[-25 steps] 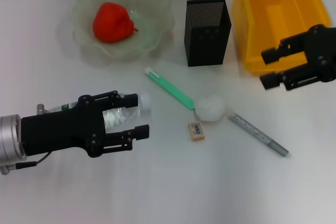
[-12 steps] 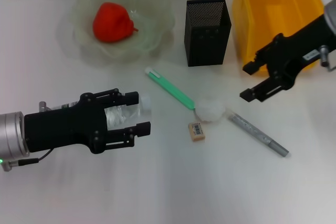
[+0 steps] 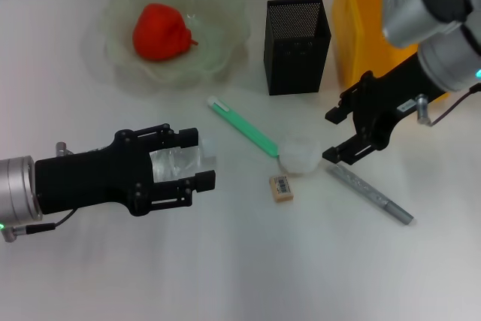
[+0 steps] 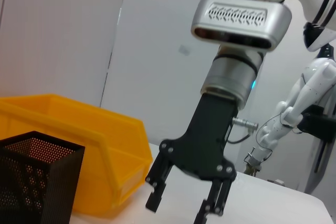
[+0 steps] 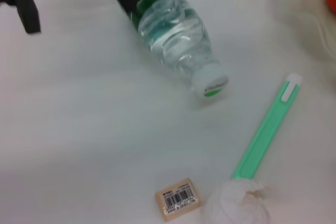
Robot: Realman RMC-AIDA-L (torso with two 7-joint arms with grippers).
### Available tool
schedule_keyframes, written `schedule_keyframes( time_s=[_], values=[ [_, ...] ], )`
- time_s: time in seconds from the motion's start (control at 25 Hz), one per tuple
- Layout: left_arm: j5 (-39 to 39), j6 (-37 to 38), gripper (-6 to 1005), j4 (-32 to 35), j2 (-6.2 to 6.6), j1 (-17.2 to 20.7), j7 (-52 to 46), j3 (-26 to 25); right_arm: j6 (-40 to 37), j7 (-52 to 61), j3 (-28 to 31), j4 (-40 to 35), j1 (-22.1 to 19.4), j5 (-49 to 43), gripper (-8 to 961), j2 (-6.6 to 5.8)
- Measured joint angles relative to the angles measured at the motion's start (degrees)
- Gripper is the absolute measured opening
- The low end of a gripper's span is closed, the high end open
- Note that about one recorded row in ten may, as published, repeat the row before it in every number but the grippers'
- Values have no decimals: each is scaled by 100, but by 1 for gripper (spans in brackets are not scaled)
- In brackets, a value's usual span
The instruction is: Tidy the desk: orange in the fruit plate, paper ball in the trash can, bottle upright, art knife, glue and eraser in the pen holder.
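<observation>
Two grabs at once, crowded worktop middle

Right gripper (image 3: 340,134), wide open beside the paper ball (image 3: 301,155), could nudge it away; left gripper (image 3: 197,159), wide above the bottle (image 5: 173,27), may roll it.

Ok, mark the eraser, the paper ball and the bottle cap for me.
eraser (image 5: 177,199), right wrist view, on its barcode label.
paper ball (image 3: 300,154), head view, on its white crumpled middle.
bottle (image 5: 209,80), right wrist view, on the white-green cap.

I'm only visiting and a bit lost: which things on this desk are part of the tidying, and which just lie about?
Part of the job: orange in fruit plate, paper ball, trash can, bottle, eraser, pen holder, green art knife.
Lying about: grey pen.
</observation>
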Motion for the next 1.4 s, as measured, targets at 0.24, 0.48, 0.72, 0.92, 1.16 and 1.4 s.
schedule_keyframes(
  time_s=[0.24, 0.48, 0.72, 0.92, 1.16, 1.4],
  values=[
    [0, -2, 755, 0, 18, -14, -3, 1, 434, -221, -176, 397, -9, 213, 672, 17],
    [0, -2, 755, 0, 32, -15, -5, 1, 831, -471, -285, 734, 15, 388, 663, 22],
    [-1, 0, 755, 0, 33, -15, -5, 1, 1153, -675, -508, 1004, 7, 656, 653, 26],
    [-1, 0, 754, 0, 32, -15, -4, 1, 1426, -843, -599, 1287, 15, 732, 645, 33],
    [0, 17, 754, 0, 28, -15, -2, 1, 1577, -943, -713, 1415, -17, 893, 635, 34],
    [-1, 30, 754, 0, 30, -14, 1, 1, 1573, -823, -656, 1299, -56, 902, 625, 35]
  ],
)
